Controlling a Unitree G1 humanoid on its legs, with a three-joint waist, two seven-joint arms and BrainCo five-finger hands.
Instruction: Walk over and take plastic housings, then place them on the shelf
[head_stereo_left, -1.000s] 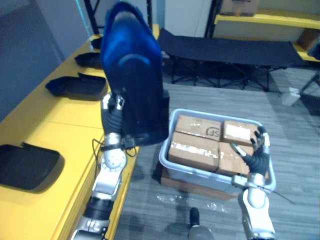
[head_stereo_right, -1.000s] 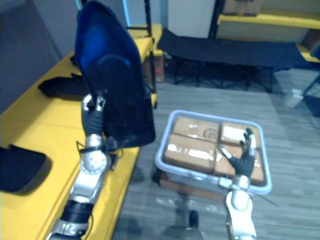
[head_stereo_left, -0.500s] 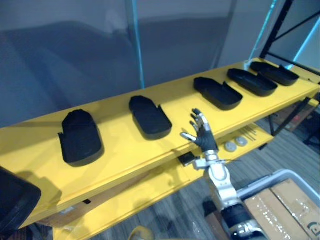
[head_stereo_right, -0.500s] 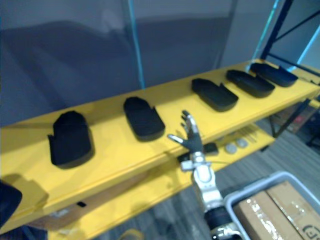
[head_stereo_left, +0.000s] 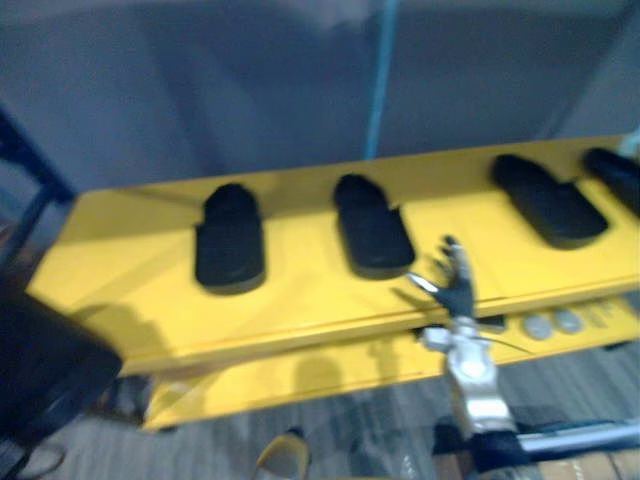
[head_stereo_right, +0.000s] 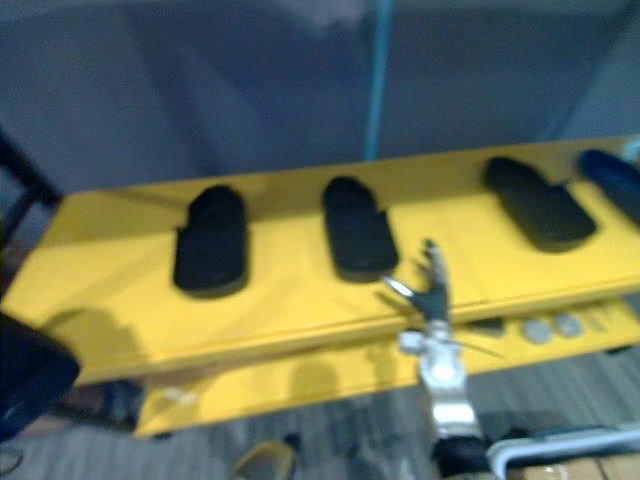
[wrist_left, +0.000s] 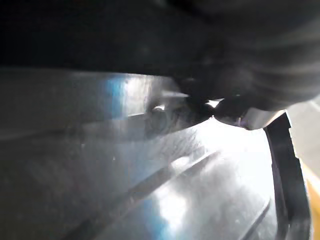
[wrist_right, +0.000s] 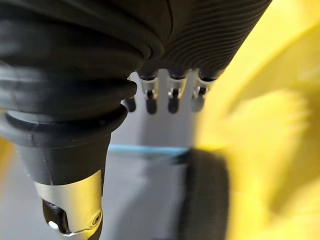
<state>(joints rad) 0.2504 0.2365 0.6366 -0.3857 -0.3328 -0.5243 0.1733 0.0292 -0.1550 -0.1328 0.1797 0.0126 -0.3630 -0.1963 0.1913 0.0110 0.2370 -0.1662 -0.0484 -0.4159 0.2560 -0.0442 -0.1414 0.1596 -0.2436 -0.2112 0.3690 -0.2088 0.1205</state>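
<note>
Several black plastic housings lie in a row on the yellow shelf (head_stereo_left: 300, 290): one at the left (head_stereo_left: 229, 240), one in the middle (head_stereo_left: 372, 225), one further right (head_stereo_left: 548, 200). Another dark housing (head_stereo_left: 45, 370) hangs off the shelf's left end, low in the view. In the left wrist view its glossy surface (wrist_left: 150, 190) lies right against my left hand (wrist_left: 240, 60), which is shut on it. My right hand (head_stereo_left: 455, 285) is raised in front of the shelf's front edge, open, fingers straight and holding nothing. In the right wrist view its fingers (wrist_right: 172, 95) point at a housing (wrist_right: 205, 200).
A lower yellow shelf (head_stereo_left: 330, 375) carries small round parts (head_stereo_left: 538, 326). A grey bin's rim (head_stereo_left: 585, 435) shows at the lower right. A dark upright post (head_stereo_left: 25, 190) stands at the shelf's left end, a teal pole (head_stereo_left: 380, 80) behind it before a grey wall.
The camera has swung from the bin of boxes to the shelf and further left. The held housing has shifted in view from high in front to the lower left. My right hand stays raised.
</note>
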